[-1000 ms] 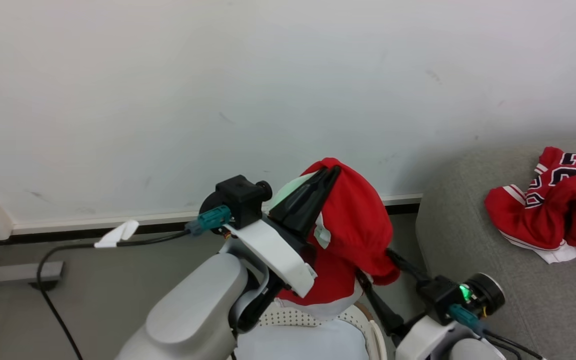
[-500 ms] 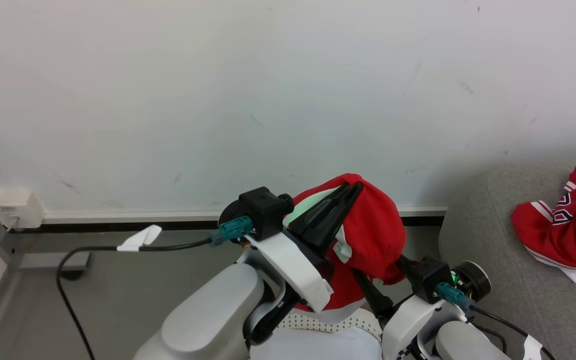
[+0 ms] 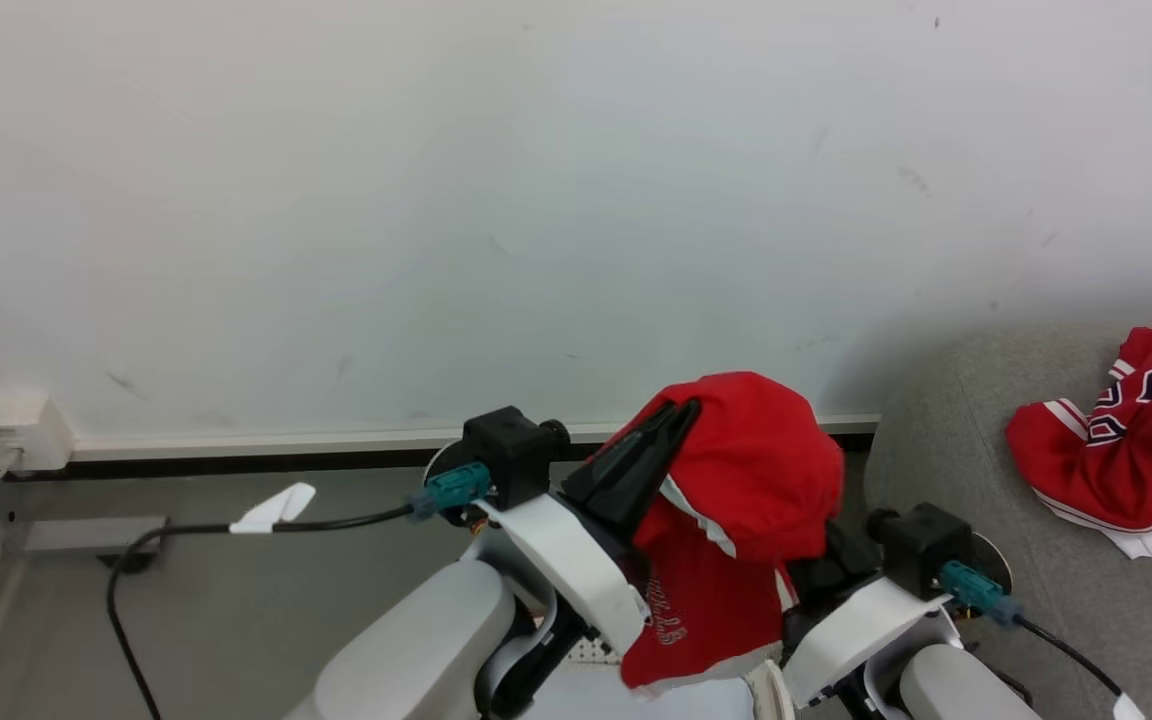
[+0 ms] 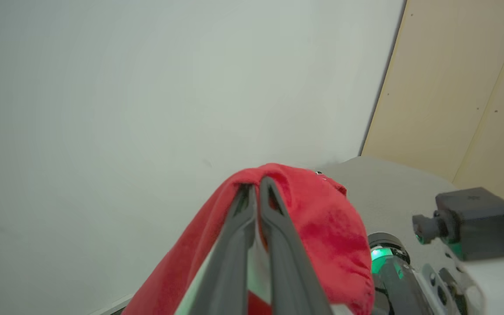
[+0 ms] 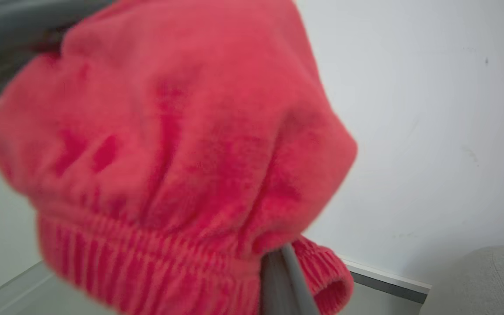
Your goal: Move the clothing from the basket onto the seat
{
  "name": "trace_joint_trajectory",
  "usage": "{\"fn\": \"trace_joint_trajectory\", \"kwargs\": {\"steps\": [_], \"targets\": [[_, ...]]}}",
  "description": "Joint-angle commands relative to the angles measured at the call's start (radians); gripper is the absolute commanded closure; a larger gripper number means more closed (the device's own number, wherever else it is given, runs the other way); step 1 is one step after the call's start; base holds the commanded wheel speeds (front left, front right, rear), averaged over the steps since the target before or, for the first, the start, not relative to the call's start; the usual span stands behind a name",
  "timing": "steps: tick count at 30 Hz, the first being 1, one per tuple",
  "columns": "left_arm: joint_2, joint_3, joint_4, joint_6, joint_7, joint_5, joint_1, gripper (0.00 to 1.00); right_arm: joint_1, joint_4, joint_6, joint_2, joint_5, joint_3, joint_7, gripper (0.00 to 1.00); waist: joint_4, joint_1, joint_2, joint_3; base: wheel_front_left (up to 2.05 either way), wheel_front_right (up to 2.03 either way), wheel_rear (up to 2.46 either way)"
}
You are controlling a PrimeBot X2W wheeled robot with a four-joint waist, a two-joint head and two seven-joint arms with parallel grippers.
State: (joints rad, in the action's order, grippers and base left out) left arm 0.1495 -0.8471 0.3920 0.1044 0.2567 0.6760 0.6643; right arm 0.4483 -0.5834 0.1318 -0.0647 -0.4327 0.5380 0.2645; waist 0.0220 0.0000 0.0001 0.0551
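Crumpled red garment [image 3: 756,470], white-trimmed, hangs pinched in the left pincer [image 3: 684,410].

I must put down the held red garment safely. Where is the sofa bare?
Bare: a strip of the sofa between its rounded left edge and the red jersey, and the part nearer the robot than the jersey. Crowded: far right, under the jersey.

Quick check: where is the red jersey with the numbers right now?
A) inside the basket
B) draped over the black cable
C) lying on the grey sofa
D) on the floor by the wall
C: the numbered jersey lies crumpled on the grey sofa, well to the right of the other red garment held up between the arms.
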Motion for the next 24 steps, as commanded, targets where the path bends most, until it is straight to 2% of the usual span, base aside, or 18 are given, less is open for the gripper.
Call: {"fn": "trace_joint_trajectory", "kwargs": {"steps": [1,7,8,9,16,24], "targets": [[0.006,0.002,0.003,-0.003,0.004,0.008,-0.023,1.00,-0.024,0.023,-0.002,-0.011,-0.020,-0.018,0.000,1.00,0.006,0.0000,-0.0001,0.000,0.00,0.00,0.00],[0.016,-0.007,-0.005,-0.004,0.006,0.009,-0.068,0.98,-0.073,0.116,-0.002,-0.043,-0.050,-0.108,-0.001,1.00,0.032,0.0000,-0.0001,-0.003,0.00,0.00,0.00],[0.016,-0.010,-0.007,-0.002,0.006,0.012,-0.074,0.65,-0.080,0.128,-0.002,-0.048,-0.051,-0.127,0.000,1.00,0.037,0.0000,-0.0001,-0.004,0.00,0.00,0.00],[0.017,-0.013,-0.012,0.000,0.006,0.015,-0.080,0.00,-0.086,0.137,-0.002,-0.052,-0.052,-0.146,0.000,1.00,0.042,0.0000,-0.0001,-0.005,0.00,0.00,0.00],[0.018,-0.034,-0.056,0.008,0.005,0.021,-0.113,0.00,-0.127,0.202,-0.002,-0.073,-0.038,-0.249,0.000,1.00,0.094,0.0000,-0.0001,-0.016,0.00,0.00,0.00],[0.045,-0.032,-0.110,0.002,0.006,0.005,-0.125,0.00,-0.147,0.273,-0.002,-0.116,-0.003,-0.329,0.000,1.00,0.196,0.0000,-0.0001,-0.037,0.00,0.00,0.00]]}}
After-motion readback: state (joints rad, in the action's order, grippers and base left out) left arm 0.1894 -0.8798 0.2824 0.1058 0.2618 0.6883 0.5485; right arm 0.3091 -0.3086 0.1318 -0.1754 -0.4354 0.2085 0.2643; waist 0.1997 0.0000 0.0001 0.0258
